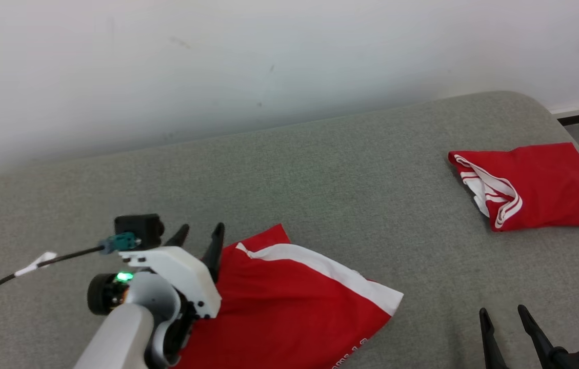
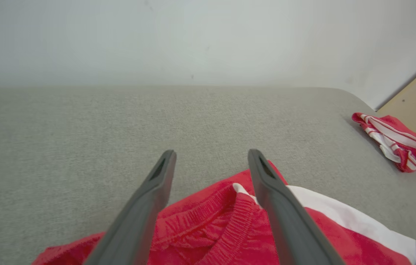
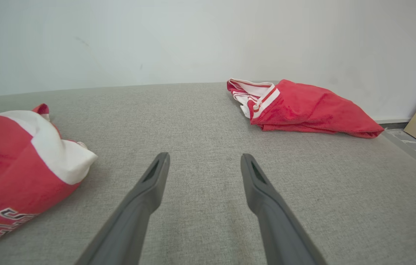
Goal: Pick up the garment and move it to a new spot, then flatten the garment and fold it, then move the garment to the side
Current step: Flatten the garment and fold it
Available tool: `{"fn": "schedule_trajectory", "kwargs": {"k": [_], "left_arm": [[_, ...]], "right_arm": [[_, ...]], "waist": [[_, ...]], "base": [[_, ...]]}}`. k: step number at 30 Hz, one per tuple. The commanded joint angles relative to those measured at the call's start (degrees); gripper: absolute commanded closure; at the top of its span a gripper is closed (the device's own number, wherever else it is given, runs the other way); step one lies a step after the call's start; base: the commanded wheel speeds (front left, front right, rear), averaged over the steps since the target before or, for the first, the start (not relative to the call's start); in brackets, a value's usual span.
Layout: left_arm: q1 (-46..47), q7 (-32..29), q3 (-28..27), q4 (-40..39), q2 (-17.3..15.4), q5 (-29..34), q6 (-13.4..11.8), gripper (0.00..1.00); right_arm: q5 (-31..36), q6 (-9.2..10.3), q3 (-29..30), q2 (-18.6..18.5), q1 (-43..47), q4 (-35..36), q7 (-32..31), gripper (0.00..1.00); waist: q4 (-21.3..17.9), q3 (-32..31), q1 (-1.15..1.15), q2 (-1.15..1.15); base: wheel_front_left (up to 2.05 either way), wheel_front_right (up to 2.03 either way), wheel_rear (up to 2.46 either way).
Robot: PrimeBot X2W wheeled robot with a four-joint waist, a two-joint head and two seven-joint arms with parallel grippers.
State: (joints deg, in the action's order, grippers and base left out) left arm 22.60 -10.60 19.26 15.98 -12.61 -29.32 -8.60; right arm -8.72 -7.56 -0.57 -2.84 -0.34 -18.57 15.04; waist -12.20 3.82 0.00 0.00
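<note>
Both grippers' jaws were seen apart as the red garment [image 1: 289, 307] was pictured rumpled on the grey bench [image 1: 320, 195] beneath the left gripper [image 1: 202, 229]; soft and light, it was judged best taken at its elastic waistband [image 2: 208, 221].

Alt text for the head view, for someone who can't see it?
The left gripper, open, is at the left edge of a red garment with a white stripe on a grey surface. A second red garment lies far right; the right gripper, open, is at lower right.
</note>
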Motion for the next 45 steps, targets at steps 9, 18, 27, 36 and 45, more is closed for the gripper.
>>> {"fn": "schedule_trajectory", "kwargs": {"k": [9, 18, 27, 36, 45], "left_arm": [[4.22, -8.45, 3.57, 5.92, 2.31, -1.55, 1.20, 0.00], [6.49, -10.55, 4.26, 12.00, 2.08, -2.42, 2.34, 0.00], [8.62, -11.27, 5.09, 14.50, 3.10, -3.31, 4.44, 0.00], [11.35, -13.08, 4.30, 18.72, 3.16, -5.30, 4.72, 0.55], [12.90, -10.21, 2.78, 19.80, 2.41, -6.05, 5.12, 1.00]], "right_arm": [[-0.97, 0.16, 0.06, -0.14, -1.23, 0.04, 0.15, 0.00], [-1.47, 0.16, -0.10, -0.14, -1.85, -0.07, 0.15, 0.00], [-1.28, 0.16, -0.54, -0.14, -2.31, -0.23, 0.15, 0.00], [-1.47, 0.16, -1.10, -0.14, -2.97, -0.54, 0.15, 0.00], [-1.55, 0.16, -0.97, -0.14, -2.48, -0.86, 0.15, 0.00]], "waist": [[-2.61, 2.28, 0.00, 0.00], [-3.11, 3.34, 0.00, 0.00], [-3.63, 3.90, 0.00, 0.00], [-5.00, 4.48, 0.00, 0.00], [-5.70, 3.63, 0.00, 0.00]], "base": [[0.00, 0.00, 0.00], [0.00, 0.00, 0.00], [0.00, 0.00, 0.00], [0.00, 0.00, 0.00], [0.00, 0.00, 0.00]]}}
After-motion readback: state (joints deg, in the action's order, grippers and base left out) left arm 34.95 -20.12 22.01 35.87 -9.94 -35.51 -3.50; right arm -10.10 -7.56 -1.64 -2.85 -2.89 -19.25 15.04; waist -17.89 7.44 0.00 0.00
